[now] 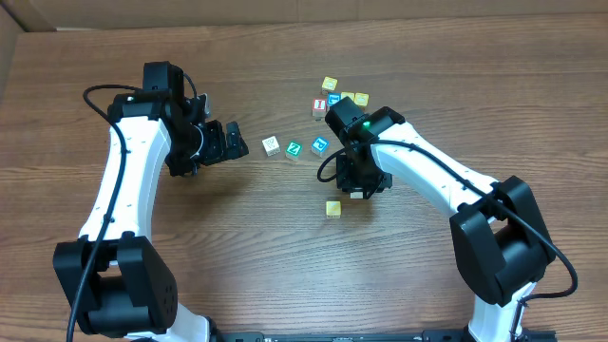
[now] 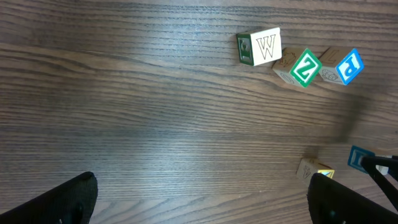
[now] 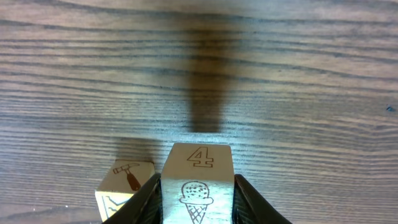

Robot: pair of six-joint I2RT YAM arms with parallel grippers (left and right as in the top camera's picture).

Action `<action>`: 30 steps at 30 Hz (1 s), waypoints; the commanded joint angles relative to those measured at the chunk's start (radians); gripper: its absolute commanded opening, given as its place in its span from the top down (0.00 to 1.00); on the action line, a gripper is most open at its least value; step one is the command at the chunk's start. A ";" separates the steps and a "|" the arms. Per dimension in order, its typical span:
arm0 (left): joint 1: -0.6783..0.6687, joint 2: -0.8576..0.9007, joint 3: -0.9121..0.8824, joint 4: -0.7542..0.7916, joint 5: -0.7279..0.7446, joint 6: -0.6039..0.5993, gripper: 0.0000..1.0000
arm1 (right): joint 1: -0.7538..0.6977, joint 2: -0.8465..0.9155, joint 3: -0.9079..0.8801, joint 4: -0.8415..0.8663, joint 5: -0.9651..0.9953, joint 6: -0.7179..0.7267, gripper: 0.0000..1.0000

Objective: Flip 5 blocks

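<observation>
4/ice-cream block (image 3: 199, 165) in r gripper (image 3: 198, 202)

Top-down overhead; low wrists; shared blocks (image 1: 294, 147)

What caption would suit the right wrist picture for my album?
Right gripper clamps a wooden block marked 4 and an ice-cream cone, a hammer-marked block beside it on the table.
</observation>
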 commanded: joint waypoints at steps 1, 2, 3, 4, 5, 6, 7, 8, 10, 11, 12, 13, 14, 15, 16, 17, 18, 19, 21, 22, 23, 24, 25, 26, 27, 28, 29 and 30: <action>-0.013 0.010 0.019 0.001 -0.005 0.001 0.00 | 0.006 -0.028 -0.021 -0.002 -0.010 0.004 0.67; -0.013 0.010 0.019 0.001 -0.005 0.001 0.00 | 0.011 -0.028 -0.028 -0.002 -0.011 0.005 0.67; -0.013 0.010 0.019 0.001 -0.005 0.001 0.00 | 0.014 -0.028 -0.039 0.000 -0.010 0.011 0.66; -0.013 0.010 0.019 0.001 -0.005 0.001 0.00 | 0.019 -0.028 -0.049 0.003 -0.010 0.018 0.66; -0.013 0.010 0.019 0.001 -0.005 0.001 0.00 | 0.022 -0.028 -0.058 0.006 -0.009 0.026 0.66; -0.013 0.010 0.019 0.001 -0.005 0.001 0.00 | 0.023 -0.028 -0.069 0.014 -0.009 0.026 0.66; -0.013 0.010 0.019 0.001 -0.005 0.001 0.00 | 0.023 -0.028 -0.075 0.019 -0.010 0.027 0.66; -0.013 0.010 0.019 0.001 -0.005 0.001 0.00 | 0.023 -0.028 -0.077 0.023 -0.010 0.027 0.66; -0.013 0.010 0.019 0.001 -0.005 0.001 0.00 | 0.023 -0.028 -0.077 0.024 -0.011 0.027 0.66; -0.013 0.010 0.019 0.001 -0.005 0.001 0.00 | 0.024 -0.028 -0.077 0.024 -0.011 0.027 0.66; -0.013 0.010 0.019 0.001 -0.005 0.001 0.00 | 0.024 -0.028 -0.077 0.024 -0.017 0.027 0.66; -0.013 0.010 0.019 0.001 -0.005 0.001 0.00 | 0.024 -0.028 -0.078 0.024 -0.025 0.027 0.66; -0.013 0.010 0.019 0.001 -0.005 0.001 0.00 | 0.024 -0.028 -0.078 0.024 -0.029 0.029 0.65; -0.013 0.010 0.019 0.001 -0.005 0.001 0.00 | 0.024 -0.028 -0.078 0.024 -0.033 0.030 0.66; -0.013 0.010 0.019 0.001 -0.005 0.001 0.00 | 0.024 -0.028 -0.078 0.025 -0.037 0.030 0.66; -0.013 0.010 0.019 0.001 -0.005 0.001 0.00 | 0.024 -0.028 -0.078 0.026 -0.037 0.031 0.65; -0.013 0.010 0.019 0.001 -0.005 0.001 0.00 | 0.024 -0.028 -0.078 0.025 -0.036 0.037 0.65; -0.013 0.010 0.019 0.001 -0.005 0.001 0.00 | 0.024 -0.028 -0.078 0.024 -0.037 0.038 0.64; -0.013 0.010 0.019 0.001 -0.005 0.001 0.00 | 0.024 -0.028 -0.078 0.021 -0.048 0.038 0.59; -0.013 0.010 0.019 0.001 -0.005 0.001 0.00 | 0.024 -0.028 -0.078 0.021 -0.055 0.038 0.57; -0.013 0.010 0.019 0.001 -0.005 0.001 0.00 | 0.024 -0.028 -0.078 0.021 -0.065 0.038 0.56; -0.013 0.010 0.019 0.001 -0.005 0.001 0.00 | 0.024 -0.028 -0.078 0.021 -0.072 0.038 0.55; -0.013 0.010 0.019 0.001 -0.005 0.001 0.00 | 0.024 -0.028 -0.078 0.021 -0.077 0.037 0.53; -0.013 0.010 0.019 0.001 -0.005 0.001 0.00 | 0.024 -0.028 -0.078 0.021 -0.078 0.038 0.51; -0.013 0.010 0.019 0.001 -0.005 0.001 0.00 | 0.024 -0.028 -0.078 0.021 -0.077 0.037 0.50; -0.013 0.010 0.019 0.001 -0.005 0.001 0.00 | 0.024 -0.028 -0.078 0.021 -0.077 0.037 0.48; -0.013 0.010 0.019 0.001 -0.005 0.001 0.00 | 0.024 -0.028 -0.078 0.022 -0.077 0.037 0.47; -0.013 0.010 0.019 0.001 -0.005 0.001 0.00 | 0.020 -0.028 -0.078 0.025 -0.077 0.037 0.47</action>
